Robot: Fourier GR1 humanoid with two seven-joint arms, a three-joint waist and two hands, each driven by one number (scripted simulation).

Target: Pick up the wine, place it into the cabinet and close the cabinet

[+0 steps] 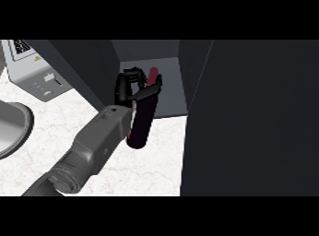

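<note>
Left robot hand (129,87) curled around the tilted wine bottle (141,124), forearm outstretched toward the open cabinet (149,57)

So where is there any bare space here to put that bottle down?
Bare marble counter lies below the wine bottle, between the grey forearm and the dark cabinet door. Another patch sits between the grey bowl and the forearm. The cabinet opening is narrow, and the hand gripping the bottle already crowds it. The appliance fills the upper left.

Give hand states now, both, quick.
Left hand: closed, fingers curled round the dark red wine bottle, at the open dark cabinet.
Right hand: not in view.
</note>
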